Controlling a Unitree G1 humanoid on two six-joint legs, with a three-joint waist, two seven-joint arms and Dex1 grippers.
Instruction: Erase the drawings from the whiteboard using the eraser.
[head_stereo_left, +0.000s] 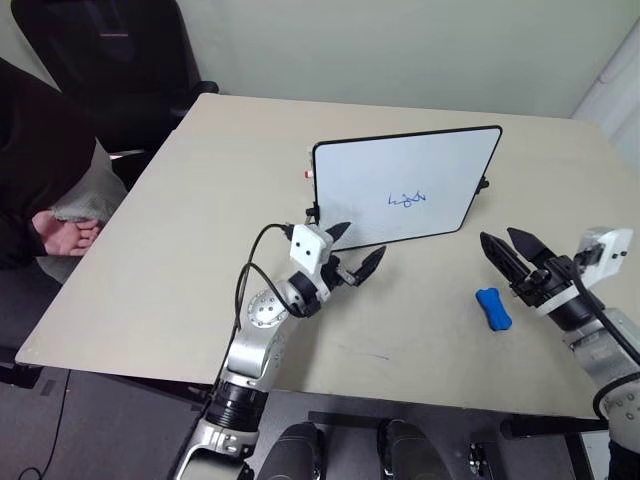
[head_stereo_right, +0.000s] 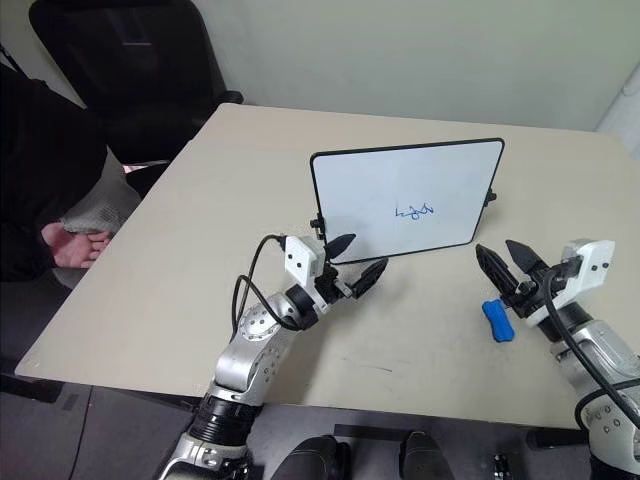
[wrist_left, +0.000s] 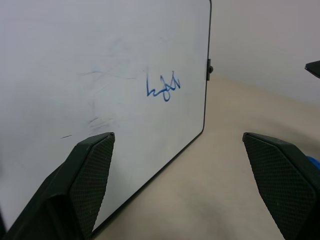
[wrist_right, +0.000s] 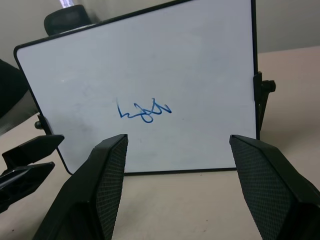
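Beige table by a pale wall, whiteboard propped upright mid-table, blue drawings intact, eraser lying near the right gripper, left gripper at the board's corner, both spread empty, seated person alongside.

From my left wrist, the whiteboard runs off the frame on three sides; one rounded corner and one side clip show. Faint grey smears at nine o'clock of the scribble are too pale to read as marks or glare. A black tip pokes in at three o'clock, cut by the edge, and a sliver of blue peeks past my finger, too little to name. From my head, the person at nine o'clock of the desk is cropped by the edge. The scribble's strokes are too small to read.
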